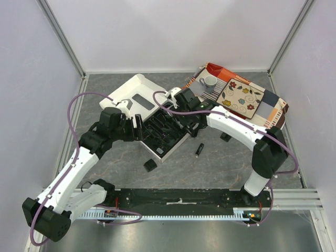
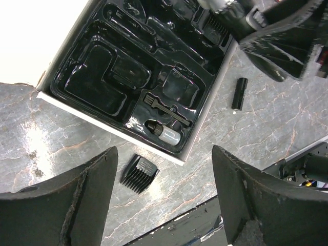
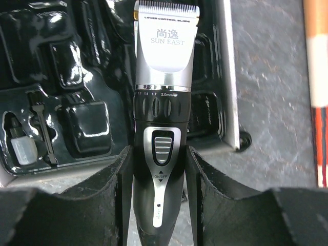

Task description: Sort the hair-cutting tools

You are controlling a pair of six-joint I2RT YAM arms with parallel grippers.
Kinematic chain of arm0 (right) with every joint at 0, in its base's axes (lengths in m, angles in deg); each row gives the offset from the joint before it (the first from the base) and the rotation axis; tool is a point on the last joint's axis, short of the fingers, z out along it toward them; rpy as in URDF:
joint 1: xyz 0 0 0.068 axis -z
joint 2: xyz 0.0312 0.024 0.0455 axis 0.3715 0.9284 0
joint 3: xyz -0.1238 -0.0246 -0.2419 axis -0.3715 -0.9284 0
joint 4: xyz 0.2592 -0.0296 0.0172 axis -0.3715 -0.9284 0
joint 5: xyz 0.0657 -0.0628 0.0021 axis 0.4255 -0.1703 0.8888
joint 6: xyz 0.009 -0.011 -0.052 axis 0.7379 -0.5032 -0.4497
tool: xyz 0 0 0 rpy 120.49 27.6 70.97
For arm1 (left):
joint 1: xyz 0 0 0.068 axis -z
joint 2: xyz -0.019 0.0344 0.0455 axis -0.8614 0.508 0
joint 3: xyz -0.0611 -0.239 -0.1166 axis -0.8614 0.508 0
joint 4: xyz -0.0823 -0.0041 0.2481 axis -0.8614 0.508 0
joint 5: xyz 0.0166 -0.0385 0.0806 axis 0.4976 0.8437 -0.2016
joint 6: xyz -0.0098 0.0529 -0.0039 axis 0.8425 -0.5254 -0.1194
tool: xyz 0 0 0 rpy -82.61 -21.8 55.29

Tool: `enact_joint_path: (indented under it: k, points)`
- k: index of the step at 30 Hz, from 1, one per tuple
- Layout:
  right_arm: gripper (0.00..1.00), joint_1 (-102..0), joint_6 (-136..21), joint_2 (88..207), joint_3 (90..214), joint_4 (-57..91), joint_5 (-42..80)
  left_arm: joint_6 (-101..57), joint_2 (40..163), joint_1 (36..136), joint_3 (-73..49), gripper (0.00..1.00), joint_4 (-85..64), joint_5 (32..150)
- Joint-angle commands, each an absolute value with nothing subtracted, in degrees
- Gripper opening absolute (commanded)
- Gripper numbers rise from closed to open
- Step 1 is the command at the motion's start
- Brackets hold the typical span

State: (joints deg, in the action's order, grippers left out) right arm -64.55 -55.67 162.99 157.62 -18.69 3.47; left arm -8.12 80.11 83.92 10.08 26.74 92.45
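Right wrist view: where's the clipper (image 3: 163,102)?
– Gripped by the right fingers (image 3: 105,195) around its handle, blade end over the black tray (image 3: 84,123).
– And the other arm?
– The left fingers (image 2: 66,200) are spread apart, holding nothing, above a comb (image 2: 139,173) lying on the table (image 2: 277,128) just beside the tray's edge.

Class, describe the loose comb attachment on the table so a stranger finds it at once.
Find the open white box in the middle of the table. Just outside its near corner lies the comb attachment. Unlike the smooth black cylinder nearby, it has a row of teeth.
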Motion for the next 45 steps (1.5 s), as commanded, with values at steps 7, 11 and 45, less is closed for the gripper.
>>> enact_joint_path:
  k: [7, 11, 45]
  points:
    - [0.29, -67.1, -64.1, 171.0, 164.8, -9.8, 9.9, -12.3, 76.4, 83.7, 10.8, 1.0, 24.3, 94.4]
    - [0.28, -67.2, -67.2, 172.5, 165.7, -8.8, 10.2, -12.9, 74.7, 83.7, 11.3, 0.99, 24.2, 95.7]
    - [0.48, -66.7, -69.6, 173.4, 155.5, -2.0, 6.4, -11.9, 78.0, 83.7, 11.6, 0.96, 21.5, 95.9]
